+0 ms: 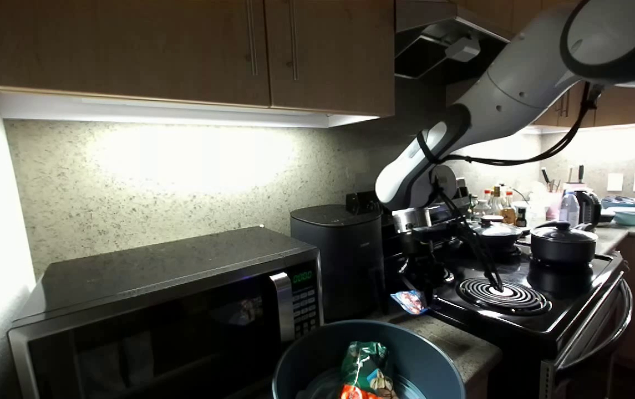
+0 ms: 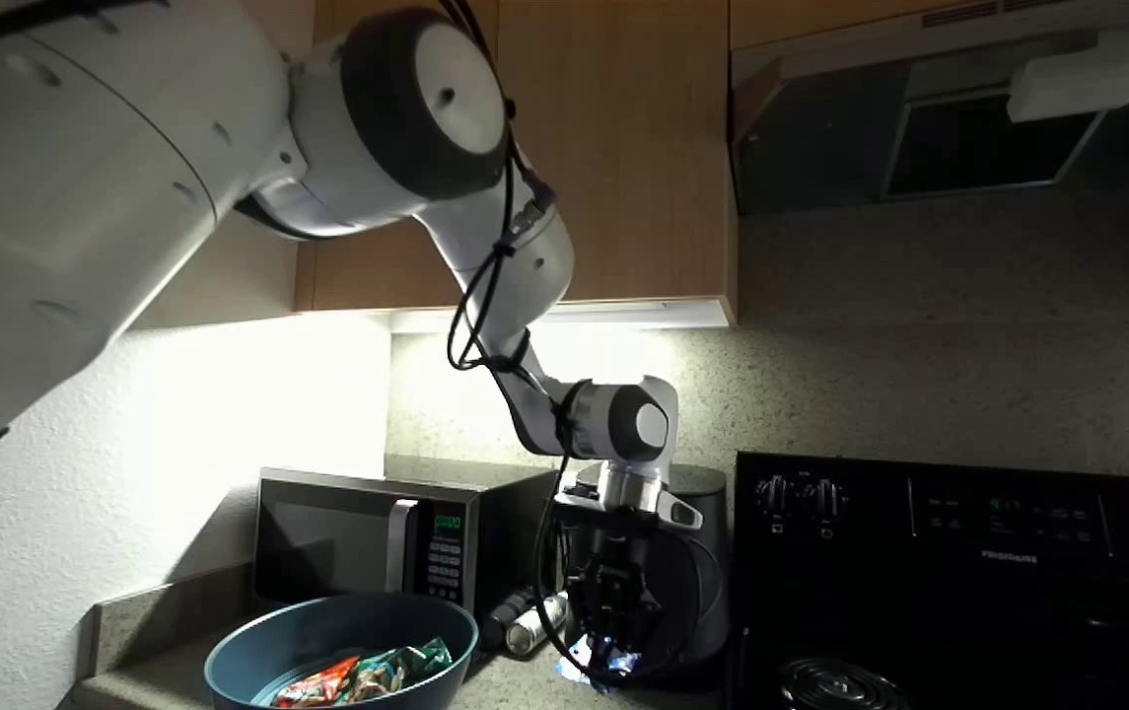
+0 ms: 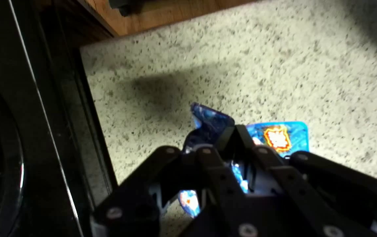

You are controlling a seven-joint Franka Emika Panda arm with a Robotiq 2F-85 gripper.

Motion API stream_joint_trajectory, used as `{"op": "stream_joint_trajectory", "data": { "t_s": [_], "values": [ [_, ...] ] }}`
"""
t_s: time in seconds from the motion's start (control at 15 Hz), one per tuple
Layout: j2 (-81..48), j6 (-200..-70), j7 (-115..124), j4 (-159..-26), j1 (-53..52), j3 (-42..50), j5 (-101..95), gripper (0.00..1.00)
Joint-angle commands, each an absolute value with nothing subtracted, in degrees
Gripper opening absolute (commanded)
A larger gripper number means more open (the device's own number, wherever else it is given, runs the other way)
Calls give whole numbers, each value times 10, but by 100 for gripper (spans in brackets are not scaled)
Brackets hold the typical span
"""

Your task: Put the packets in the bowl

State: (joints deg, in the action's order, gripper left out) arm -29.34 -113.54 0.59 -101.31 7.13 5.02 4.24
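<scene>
Nearest in an exterior view, the blue-grey bowl stands mouth up on the tabletop, presumably set close to keep each carry short. Beyond it, my jaws are clamped on the blue packet, pinched across its body with corners sticking out, I judge to stop it slipping. Counting outward, I make out two packets in the one bowl, a green packet and an orange-red packet, one gripped, then two lidded pots on the stove.

The black stove reads "Frigidaire"; the display on the microwave shows green zeros; the stove's clock is too blurred.
</scene>
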Motion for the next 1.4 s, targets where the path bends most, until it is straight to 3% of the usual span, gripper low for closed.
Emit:
{"op": "stream_joint_trajectory", "data": {
  "t_s": [0.0, 1.07, 1.13, 1.33],
  "values": [
    [-211, -1103, -1, -1091, 59, 38, 41, 4],
    [-192, -1060, 3, -1088, -72, -44, -20, 4],
    [-195, -1064, 5, -1089, -76, -45, -27, 31],
    [-199, -1064, 3, -1087, -81, -46, -35, 44]
  ]
}}
